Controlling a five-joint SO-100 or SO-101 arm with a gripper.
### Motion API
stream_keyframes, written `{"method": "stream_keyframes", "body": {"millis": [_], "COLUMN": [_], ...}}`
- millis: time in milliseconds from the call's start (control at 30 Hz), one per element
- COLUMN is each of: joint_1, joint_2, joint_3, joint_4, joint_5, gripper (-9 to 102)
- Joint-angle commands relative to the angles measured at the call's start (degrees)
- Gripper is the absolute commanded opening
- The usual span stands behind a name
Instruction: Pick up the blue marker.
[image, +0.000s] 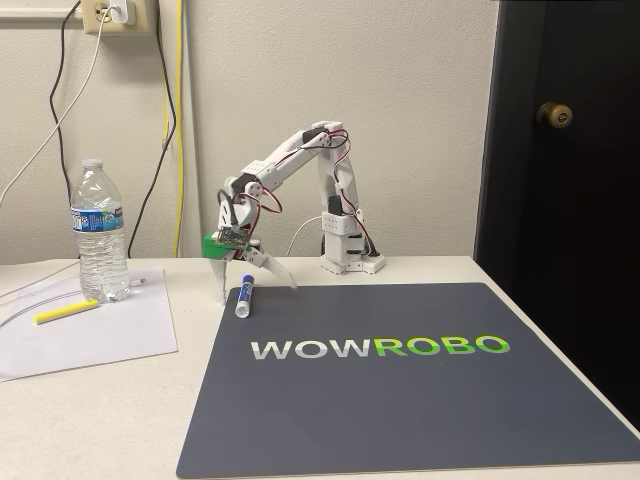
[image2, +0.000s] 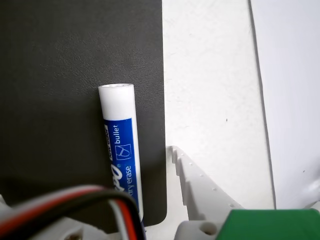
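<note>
Dark mat (image: 400, 400) with the WOWROBO lettering fills the table's near side, and the blue marker (image: 243, 297) lies at its far left corner, cap pointing toward the far side, just inside the mat's edge. Over it hangs the gripper (image: 256, 280), fingers spread wide, one white finger (image: 221, 278) down on the bare table beside the mat, the other angled over the mat right of the marker, nothing between them gripped. Off to the left a water bottle (image: 100, 232) stands on a sheet of paper (image: 90, 330), a yellow stick (image: 67, 312) lying near it. Up close in the wrist view, the marker (image2: 120, 145) runs along the mat's border.
</note>
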Motion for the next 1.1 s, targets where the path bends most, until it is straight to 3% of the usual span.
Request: {"method": "stream_keyframes", "body": {"millis": [0,233,567,1067], "joint_1": [-0.2,0.1,0.6,0.7], "joint_2": [0.9,0.7,1.7,1.8], "joint_3": [1.6,1.6,1.7,1.7], "joint_4": [-3.5,-3.7,-3.1,-3.1], "joint_5": [0.3,0.1,-0.3,0.5], "gripper": [73,56,41,29]}}
